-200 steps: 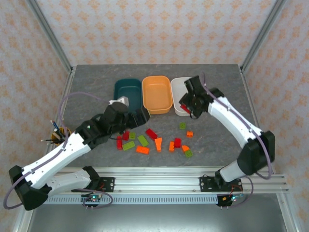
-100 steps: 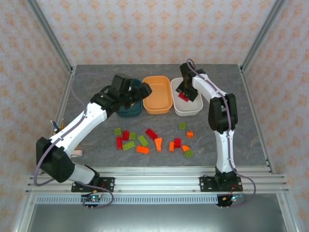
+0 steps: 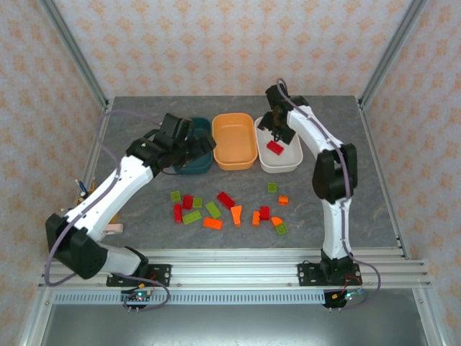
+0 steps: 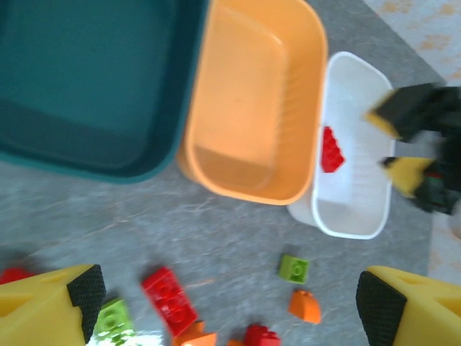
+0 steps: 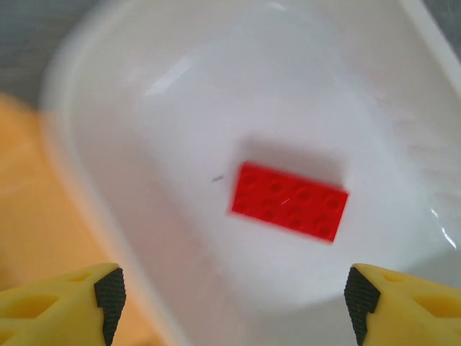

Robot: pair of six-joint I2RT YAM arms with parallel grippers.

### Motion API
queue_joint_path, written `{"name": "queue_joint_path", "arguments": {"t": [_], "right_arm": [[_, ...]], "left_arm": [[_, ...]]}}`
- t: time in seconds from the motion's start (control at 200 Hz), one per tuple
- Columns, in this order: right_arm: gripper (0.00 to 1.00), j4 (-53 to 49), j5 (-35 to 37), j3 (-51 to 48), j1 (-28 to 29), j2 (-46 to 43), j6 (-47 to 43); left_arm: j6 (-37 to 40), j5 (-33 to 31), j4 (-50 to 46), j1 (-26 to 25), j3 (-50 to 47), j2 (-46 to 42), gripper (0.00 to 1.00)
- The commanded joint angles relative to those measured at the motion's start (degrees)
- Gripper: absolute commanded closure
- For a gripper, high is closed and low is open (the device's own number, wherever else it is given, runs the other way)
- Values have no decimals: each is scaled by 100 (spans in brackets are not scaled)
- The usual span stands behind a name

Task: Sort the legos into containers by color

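While a red lego (image 5: 289,200) sits in the white tub (image 5: 130,108), I see R gripper (image 5: 234,292) & L gripper (image 4: 230,292) both w/ jaws apart.

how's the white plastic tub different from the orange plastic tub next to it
Colour: the white rounded-rectangular plastic tub is white, the orange rounded-rectangular plastic tub is orange. Contents: the white tub holds one flat red rectangular lego brick; the orange tub holds none. Position: the orange tub sits mid-row, the white tub at the right end. Both have the same shallow shape and size and stand upright.
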Motion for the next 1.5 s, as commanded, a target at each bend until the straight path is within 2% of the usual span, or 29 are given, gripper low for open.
{"name": "queue_joint_path", "arguments": {"t": [0.0,0.11,0.205,0.32,0.415,0.495,0.671,0.851,1.171,1.271,1.356,1.496], "right_arm": [[19,934,-78,-984,799,-1750,-762],[17,2503,-729,-2811,1656,-3081,-1174],[17,3610,-792,-4108,2354,-3914,-1266],[18,4232,-435,-5108,3092,-4457,-1406],[18,4331,-303,-5439,3392,-4574,-1379],[18,4327,-351,-5581,3488,-4566,-1304],[19,4253,-365,-5648,3543,-4605,-1211],[19,4113,-304,-5683,3543,-4694,-1182],[19,3966,-36,-5780,3536,-4804,-1146],[19,3964,20,-5790,3543,-4783,-1124],[19,3957,70,-5784,3541,-4761,-1095],[19,3986,68,-5846,3536,-4761,-1022]], "left_arm": [[390,-670,-1357,158,-476,-498,7],[518,-550,-1539,450,-1239,-750,9],[678,-406,-1368,681,-1735,-802,11],[1002,-89,-875,891,-2134,-583,15],[1278,-133,-675,987,-2191,-239,25],[1415,-98,-479,1103,-2247,35,29],[1537,2,46,1186,-2263,438,29],[1598,-282,70,1192,-2079,983,31],[1415,31,137,1186,-2156,608,28],[1262,138,-52,991,-2105,327,28],[1038,39,-267,636,-2101,66,28],[489,129,-114,30,-2459,-276,29]]}}
